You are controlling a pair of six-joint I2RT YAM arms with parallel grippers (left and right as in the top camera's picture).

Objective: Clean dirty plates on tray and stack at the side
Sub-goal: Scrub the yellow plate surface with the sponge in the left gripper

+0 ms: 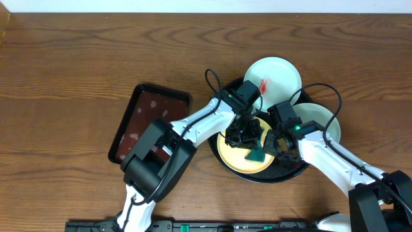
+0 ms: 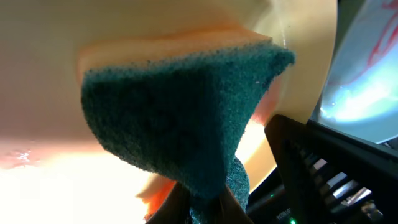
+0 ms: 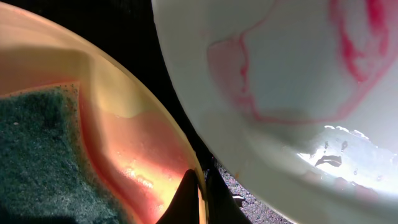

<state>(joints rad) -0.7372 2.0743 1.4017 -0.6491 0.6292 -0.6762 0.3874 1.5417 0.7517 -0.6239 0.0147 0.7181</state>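
The black round tray (image 1: pixel 225 164) holds three plates. The pale yellow plate (image 1: pixel 241 164) lies at its front; it also shows in the left wrist view (image 2: pixel 37 74) and the right wrist view (image 3: pixel 149 149) with an orange-red smear. My left gripper (image 1: pixel 252 143) is shut on a green sponge (image 1: pixel 256 154), pressing it (image 2: pixel 180 118) on the yellow plate. My right gripper (image 1: pixel 275 143) is shut on the yellow plate's rim (image 3: pixel 200 199). A mint-white plate (image 1: pixel 283 72) with a red smear sits at the back. Another mint-white plate (image 1: pixel 322 119) sits to the right.
A dark maroon rectangular tray (image 1: pixel 145 119) lies left of the black tray on the brown wood tabletop (image 1: pixel 64 71). Both arms cross above the black tray, and cables loop above it.
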